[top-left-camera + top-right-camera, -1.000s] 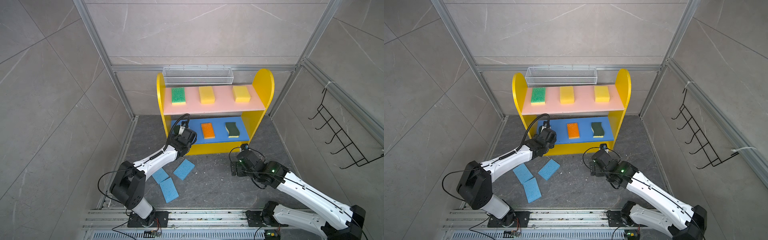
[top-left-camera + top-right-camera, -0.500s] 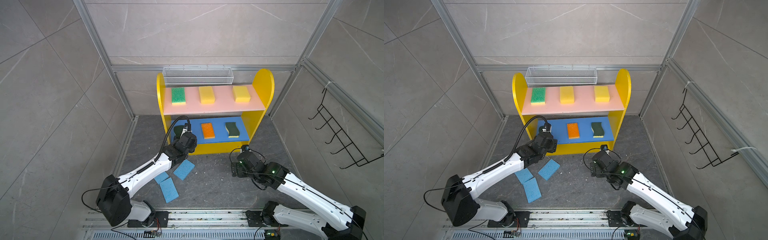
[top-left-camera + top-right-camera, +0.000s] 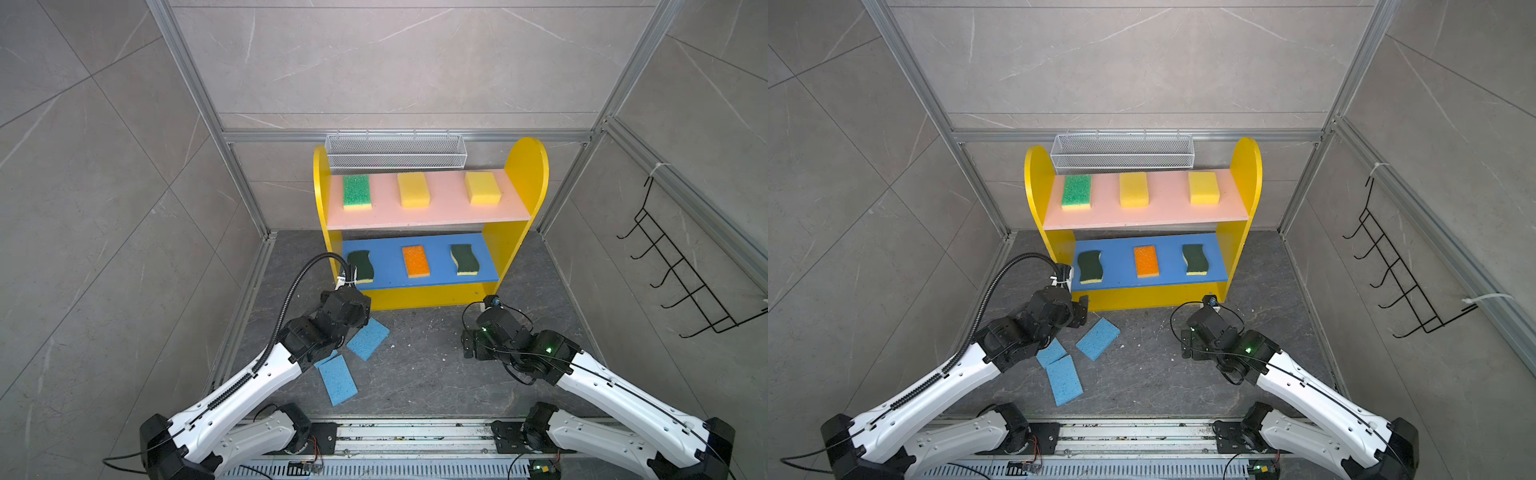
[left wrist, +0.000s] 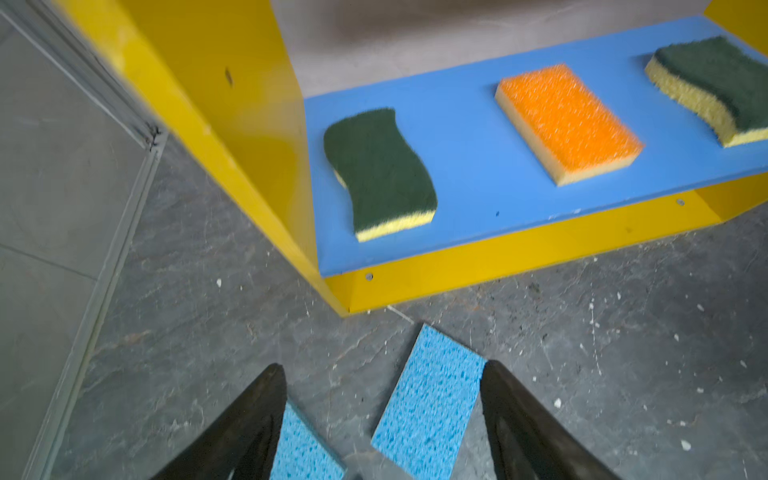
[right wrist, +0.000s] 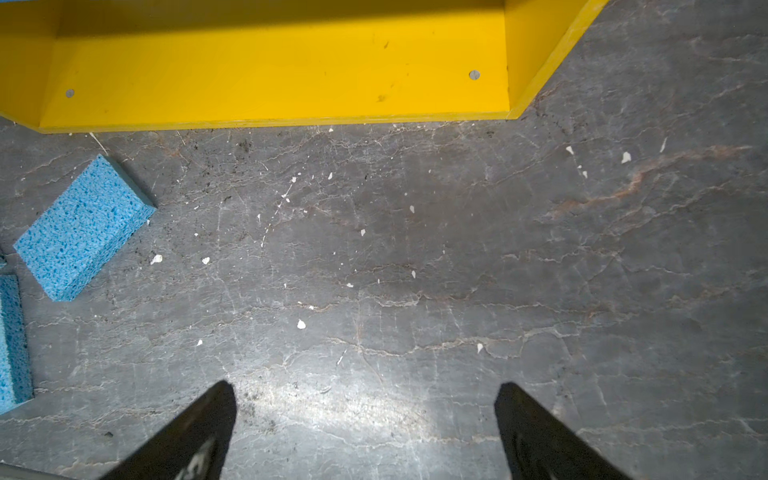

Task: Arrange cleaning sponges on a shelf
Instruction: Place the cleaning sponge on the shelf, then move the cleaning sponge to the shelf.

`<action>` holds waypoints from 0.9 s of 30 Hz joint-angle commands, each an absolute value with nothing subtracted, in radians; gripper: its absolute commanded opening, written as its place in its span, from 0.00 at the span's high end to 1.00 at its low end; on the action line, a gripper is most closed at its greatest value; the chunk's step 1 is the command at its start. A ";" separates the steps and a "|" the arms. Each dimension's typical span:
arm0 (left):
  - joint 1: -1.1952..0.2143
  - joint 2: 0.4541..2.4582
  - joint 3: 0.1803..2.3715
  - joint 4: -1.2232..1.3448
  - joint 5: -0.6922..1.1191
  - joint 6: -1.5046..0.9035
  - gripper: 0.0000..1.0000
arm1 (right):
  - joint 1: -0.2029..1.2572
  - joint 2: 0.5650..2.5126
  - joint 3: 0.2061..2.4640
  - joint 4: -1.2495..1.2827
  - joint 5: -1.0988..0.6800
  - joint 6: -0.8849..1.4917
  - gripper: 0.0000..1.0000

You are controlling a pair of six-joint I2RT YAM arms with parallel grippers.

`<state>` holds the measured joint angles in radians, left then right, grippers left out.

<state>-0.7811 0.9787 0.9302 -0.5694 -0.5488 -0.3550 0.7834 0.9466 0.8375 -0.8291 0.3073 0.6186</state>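
Grey marbled floor (image 3: 415,357), flecked with white crumbs; grey tiled walls, metal frame. Shelf (image 3: 527,174) stands at the back wall. White mesh basket (image 3: 395,150) hangs behind its top, black hook rack (image 3: 681,270) on the right-hand wall.

Pink upper board (image 3: 440,212): green-topped sponge (image 3: 356,191) at the left end, yellow block (image 3: 412,189) in the middle, second yellow block (image 3: 482,188) toward the right. All well apart.

Blue lower board (image 3: 438,272): dark-green wavy sponge (image 3: 360,266) left, orange-topped sponge (image 3: 415,261) centre, second wavy sponge (image 3: 465,259) right. Yellow undersides show at their near edges.

Three light-blue sponges lie on the floor by the shelf's left front corner. Near blue sponge (image 3: 368,338) is closest to the base, outer blue sponge (image 3: 340,379) further out. Third blue sponge (image 3: 1051,352) is partly under the left arm, touching or overlapping the outer one.

Left gripper (image 4: 384,365) hovers over them, fingers apart, nothing held; in the left wrist view the near blue sponge sits between the fingers.

Right gripper (image 5: 365,385) is over bare floor before the shelf's right end, fingers spread wide, empty.
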 commanded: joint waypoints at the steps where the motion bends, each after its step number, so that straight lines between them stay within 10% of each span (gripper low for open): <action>1: -0.784 0.902 0.892 -0.672 -0.530 -0.453 0.24 | 0.787 0.931 0.823 -0.813 0.288 0.647 0.00; 27: -0.822 0.871 0.672 -0.648 -0.450 -0.703 0.30 | 0.791 0.917 0.726 -0.768 0.258 0.690 0.01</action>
